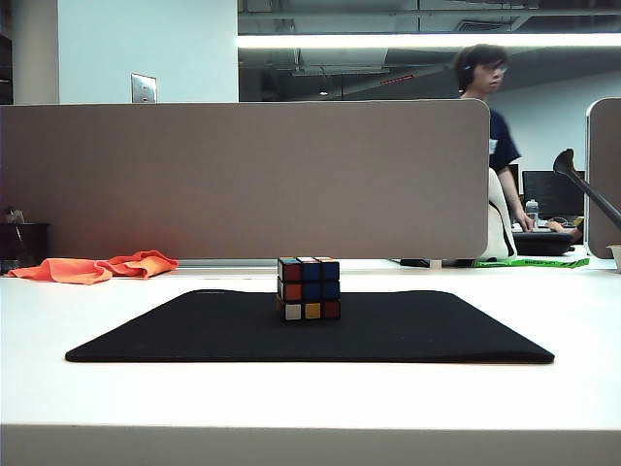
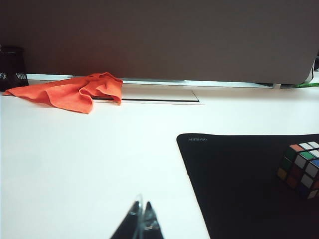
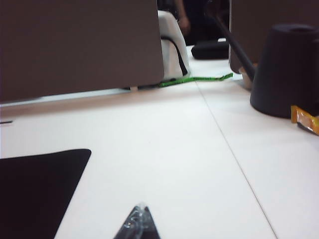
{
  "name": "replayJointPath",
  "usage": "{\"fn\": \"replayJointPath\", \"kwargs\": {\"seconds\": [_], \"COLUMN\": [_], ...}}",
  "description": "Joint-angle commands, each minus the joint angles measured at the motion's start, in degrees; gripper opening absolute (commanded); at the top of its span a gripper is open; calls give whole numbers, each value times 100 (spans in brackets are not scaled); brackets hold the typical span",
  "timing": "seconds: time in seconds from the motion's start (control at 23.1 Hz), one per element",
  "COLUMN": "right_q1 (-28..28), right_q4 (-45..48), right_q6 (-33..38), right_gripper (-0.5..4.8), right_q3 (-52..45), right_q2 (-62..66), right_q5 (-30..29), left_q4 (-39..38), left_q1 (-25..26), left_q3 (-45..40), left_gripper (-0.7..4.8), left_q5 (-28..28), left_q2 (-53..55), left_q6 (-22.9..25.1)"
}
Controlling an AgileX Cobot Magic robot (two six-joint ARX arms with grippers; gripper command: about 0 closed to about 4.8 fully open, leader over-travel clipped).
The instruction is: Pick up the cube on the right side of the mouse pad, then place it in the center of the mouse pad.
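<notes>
— Cube first: it sits on the mouse pad, about midway across, toward the far edge as the exterior view shows it. Upright, flat on one face, nothing touching it.

— So, by the look of it, it's already about where the task wants it?

— That's my read, though from this low angle I can't judge depth well — it may sit nearer the back edge than true center. The risk I see is a needless second go: an arm reaching back in could nudge it off the spot, or drag the thin pad along the smooth white table.

— And the arms?

— Neither shows in the exterior view. The left gripper appears in its own wrist camera only as two fingertips pressed together — closed, empty, well above the bare table just off the pad's near left corner. The cube is on the pad off to its side, well apart.

— The right one?

— Same story. The right gripper has its tips together, holding nothing, well above the table beside the pad's right edge. Ahead of it stands a dark cup-shaped thing, well apart.

— Anything else nearby?

— An orange cloth crumpled at the far left by the grey partition, clear of the pad. A person stands behind the partition, away from the table.
</notes>
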Motion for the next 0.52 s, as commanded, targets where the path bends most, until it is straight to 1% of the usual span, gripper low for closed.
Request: {"fn": "replayJointPath", "kwargs": {"seconds": [0.04,0.13,0.26,0.52], "right_q1": [0,0,0,46], "right_q4": [98,146,177,177], "right_q6": [-35,-35,-42,-149], "right_gripper": [-5,-5,-5,-5], "right_q3": [-11,-11,-11,-11], "right_q2": [-7,-7,-7,-7], "right_q5": [-4,-15,-195,-212], "left_q4": [55,55,52,52], "left_q1": [-9,-9,-9,-9], "left_q3": [22,22,22,20], "left_gripper": [-6,-6,-6,-6], "left_q5": [17,26,22,-20], "left_q2": [7,7,7,7], "left_q6": [-2,-7,-24,-17]}}
